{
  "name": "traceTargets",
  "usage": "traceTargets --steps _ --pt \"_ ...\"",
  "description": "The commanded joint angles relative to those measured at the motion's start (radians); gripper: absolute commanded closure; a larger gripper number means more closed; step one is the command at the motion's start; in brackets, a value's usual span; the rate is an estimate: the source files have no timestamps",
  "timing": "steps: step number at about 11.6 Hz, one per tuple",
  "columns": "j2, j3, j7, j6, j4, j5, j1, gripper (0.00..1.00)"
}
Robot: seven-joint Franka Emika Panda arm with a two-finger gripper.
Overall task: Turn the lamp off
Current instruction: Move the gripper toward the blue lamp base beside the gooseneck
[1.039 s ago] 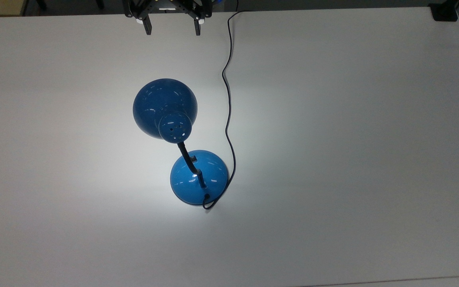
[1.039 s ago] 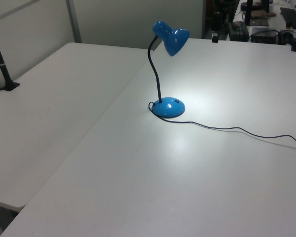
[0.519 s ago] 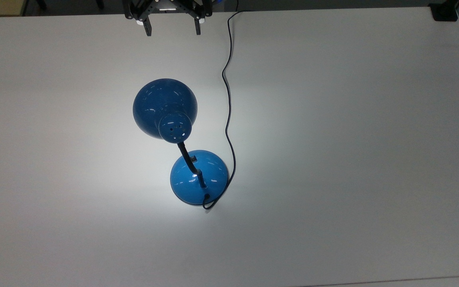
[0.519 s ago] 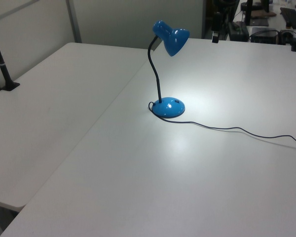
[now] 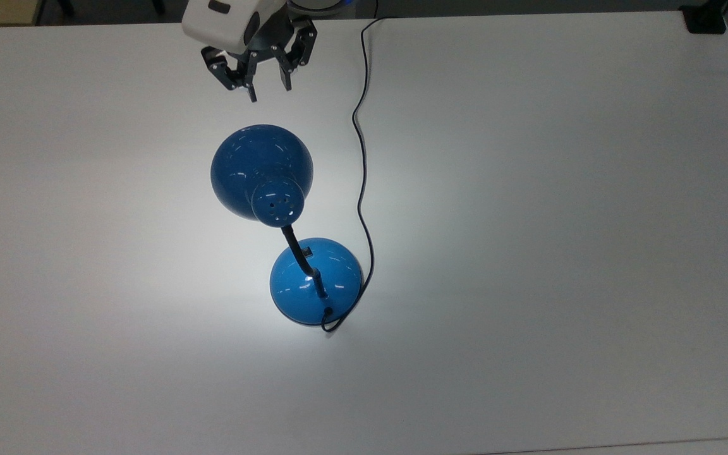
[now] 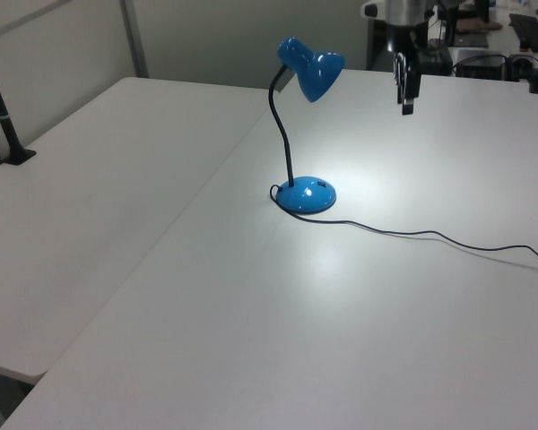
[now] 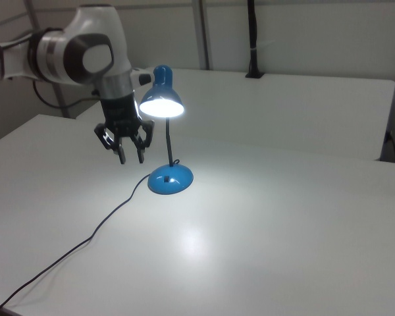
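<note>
Gripper (image 5: 269, 88): black two-finger pincer, fingers apart, brought nearer the lamp's shade than before.
Lamp (image 5: 261, 172): glossy blue dome-shaded desk lamp, unmoved, lit.

My gripper (image 5: 269, 90) has come in from the table's far edge toward the lamp (image 5: 261, 172), its white wrist housing now in the top view, and its fingers have drawn closer together, though a gap remains.
</note>
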Motion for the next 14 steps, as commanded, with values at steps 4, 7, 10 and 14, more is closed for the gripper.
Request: traceTargets --steps 4,7,10,14 --pt "0.060 -0.006 0.040 0.382 -0.170 0.056 0.016 1.00" --pt "0.143 -0.006 0.097 0.558 -0.176 0.055 0.025 1.00" --pt "0.201 -0.006 0.099 0.667 -0.176 0.055 0.041 1.00" --pt "0.247 -0.006 0.189 0.802 -0.188 0.053 0.042 1.00"
